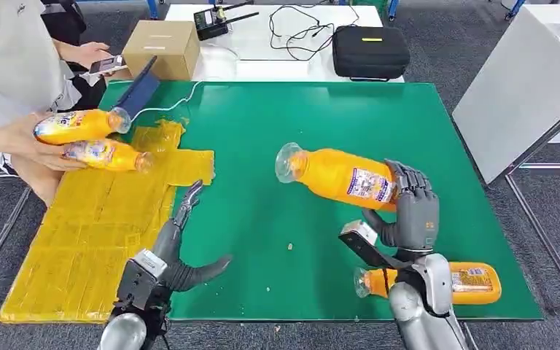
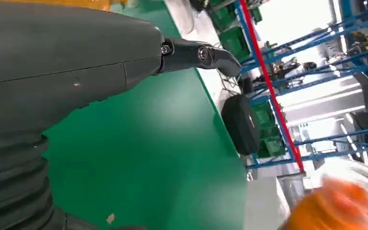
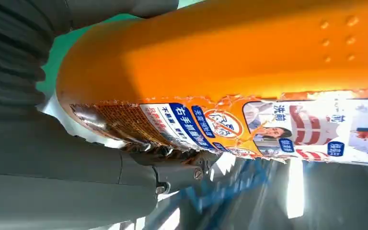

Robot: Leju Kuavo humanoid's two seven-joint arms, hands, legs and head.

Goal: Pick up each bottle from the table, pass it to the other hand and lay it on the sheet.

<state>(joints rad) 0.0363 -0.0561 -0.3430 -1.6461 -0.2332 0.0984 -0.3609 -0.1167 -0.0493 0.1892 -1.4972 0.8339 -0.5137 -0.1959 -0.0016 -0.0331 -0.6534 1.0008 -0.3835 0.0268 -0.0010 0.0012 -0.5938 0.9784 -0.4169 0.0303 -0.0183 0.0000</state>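
Green matting is covering the table, and above its middle the right hand is gripping an orange bottle by its base, fingers wrapping the labelled end, the bottle lying nearly level in the air with its clear cap pointing toward the robot's left. Up close in the right wrist view, the bottle is pressing against the thumb, its torn label facing the camera. Across from it, the left hand is hovering over the table's near edge beside the sheet, holding nothing, fingers stretching forward and thumb spreading out to the side; in the left wrist view its thumb is reaching out over the green surface. Near the right forearm, a second bottle is lying on its side at the table's near right corner. Farther left, on the yellow sheet's far end, a person's hand is holding two more bottles, one above the other. Beyond the mat, a cardboard box and a black case are sitting on a white table.
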